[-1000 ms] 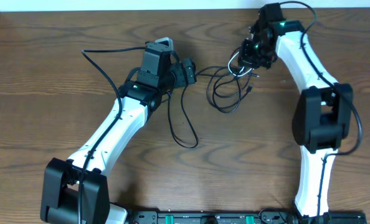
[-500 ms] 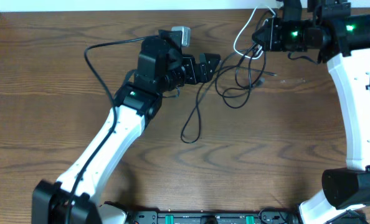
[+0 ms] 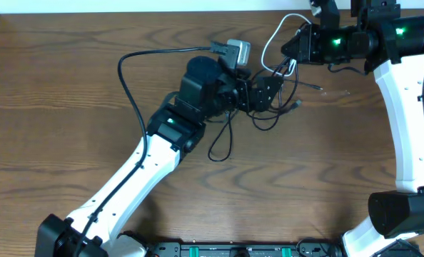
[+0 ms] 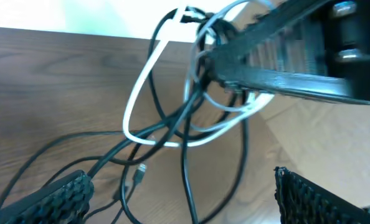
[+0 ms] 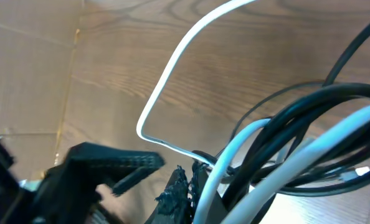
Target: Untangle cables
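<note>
Brought the left hand (image 3: 268, 89) in beside the hoisted cables (image 4: 185, 143).

Nearest, leaves 1 black loop (image 3: 212, 151) trailing slack on the worktop (image 3: 69, 86). Further in, finds the left hand with fingers (image 4: 54, 199) spread apart and gripping nothing, shifted rightward within the last second until just beside the hanging black strands. Beyond, at the far edge, shows the right hand (image 3: 285, 51) clamped on the cables, carried back and up from its spot of 1 second ago, with the white cable (image 5: 172, 67) arching over it. Points to setup for a 2-handed pull; probably calls next for closing on 1 black strand and drawing it nearward, clear of the knot.
</note>
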